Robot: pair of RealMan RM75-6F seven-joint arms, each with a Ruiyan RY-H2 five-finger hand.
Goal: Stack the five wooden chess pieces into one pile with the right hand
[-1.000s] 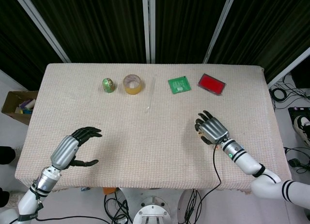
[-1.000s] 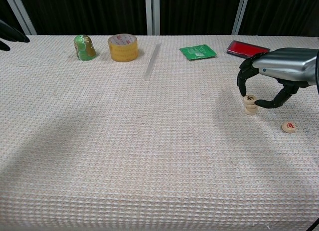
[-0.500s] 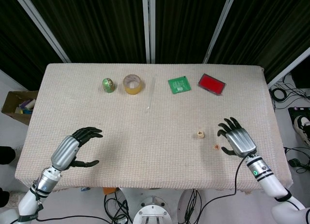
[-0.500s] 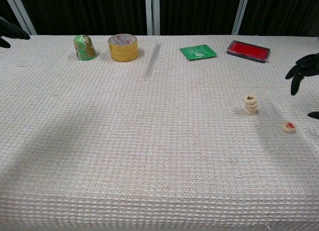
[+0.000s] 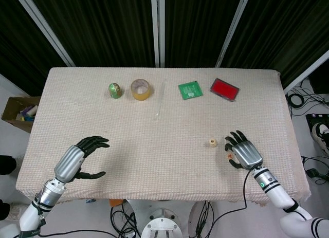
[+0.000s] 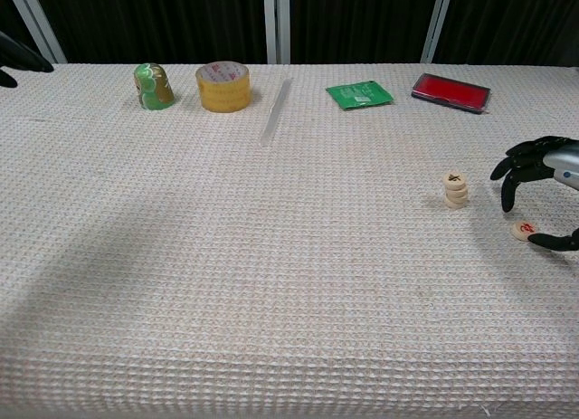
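A short pile of wooden chess pieces (image 6: pixel 455 190) stands on the right part of the table, also seen from above as the pile (image 5: pixel 212 143). One loose wooden piece (image 6: pixel 523 230) with a red mark lies flat to its right; in the head view this piece (image 5: pixel 230 156) peeks out by the hand. My right hand (image 5: pixel 243 150) hovers over that loose piece with its fingers spread and holds nothing; the same right hand (image 6: pixel 541 179) shows at the chest view's right edge. My left hand (image 5: pixel 78 159) hangs open near the front left, away from the pieces.
Along the far side sit a green figurine (image 5: pixel 115 90), a roll of yellow tape (image 5: pixel 140 89), a clear stick (image 5: pixel 159 100), a green packet (image 5: pixel 189 89) and a red pad (image 5: pixel 225 89). The table's right edge (image 5: pixel 294 140) runs close to my right hand.
My right hand let go of the pile, swung out to the right, then came back left over the loose piece. The left hand stayed put.
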